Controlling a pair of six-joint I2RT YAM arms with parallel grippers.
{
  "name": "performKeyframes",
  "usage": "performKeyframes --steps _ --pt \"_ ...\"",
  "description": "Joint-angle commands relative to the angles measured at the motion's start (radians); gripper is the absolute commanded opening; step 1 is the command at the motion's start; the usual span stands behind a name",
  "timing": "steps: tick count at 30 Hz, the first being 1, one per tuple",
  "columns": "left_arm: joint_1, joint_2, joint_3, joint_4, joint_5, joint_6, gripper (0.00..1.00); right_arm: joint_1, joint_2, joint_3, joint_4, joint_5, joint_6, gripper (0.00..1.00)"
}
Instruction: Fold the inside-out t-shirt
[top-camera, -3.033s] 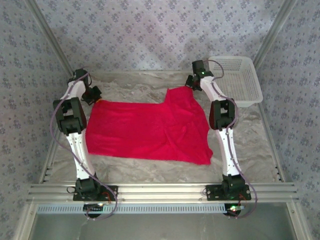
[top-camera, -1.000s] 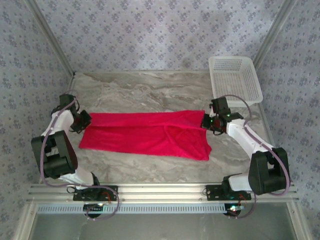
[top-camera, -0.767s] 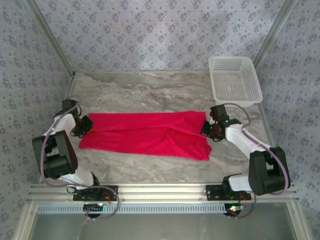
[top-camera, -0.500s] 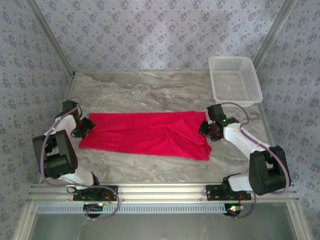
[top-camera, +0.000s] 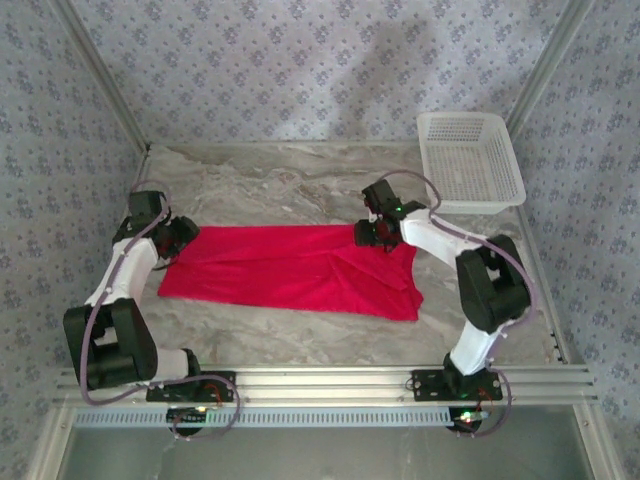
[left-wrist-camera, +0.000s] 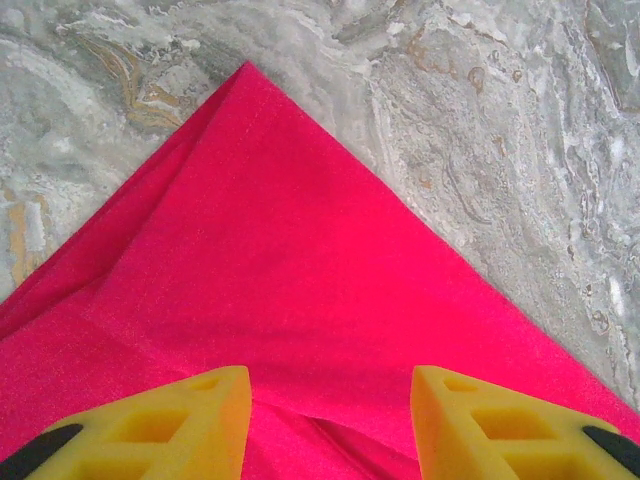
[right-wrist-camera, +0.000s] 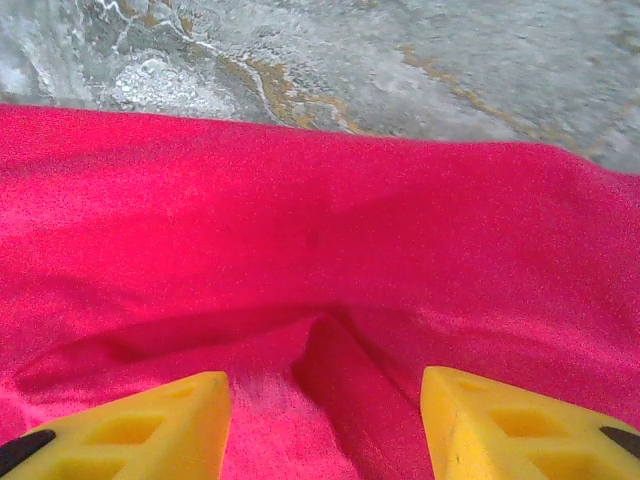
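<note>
Red t-shirt lies mid-desk as a long flat strip, so I'd say one fold's done and the crosswise folds are left. The left fingers hang over its corner and the right fingers over its far edge, both parted, gripping nothing.

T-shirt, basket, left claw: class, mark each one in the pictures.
t-shirt (top-camera: 290, 272): top external view, middle of the red cloth.
basket (top-camera: 480, 203): top external view, its near rim.
left claw (left-wrist-camera: 330, 410): left wrist view, midway between the yellow fingertips.
</note>
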Motion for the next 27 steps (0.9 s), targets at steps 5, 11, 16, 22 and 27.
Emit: performKeyframes --steps 5,11,16,22,27 --pt "0.001 0.012 -0.025 0.013 0.011 -0.002 0.45 0.015 0.049 0.054 -0.008 -0.071 -0.059 0.48" --pt "0.002 0.025 -0.024 0.010 0.018 0.001 0.45 0.026 0.026 0.039 -0.008 -0.101 -0.031 0.03" --pt "0.002 0.013 -0.025 0.000 0.014 0.007 0.45 0.054 -0.062 -0.010 -0.045 -0.070 -0.007 0.00" --pt "0.002 0.002 -0.033 0.002 0.019 -0.005 0.44 0.156 -0.214 -0.151 -0.049 -0.022 0.105 0.00" --pt "-0.002 -0.008 -0.031 0.011 0.029 -0.025 0.44 0.269 -0.274 -0.255 0.001 -0.038 0.246 0.05"
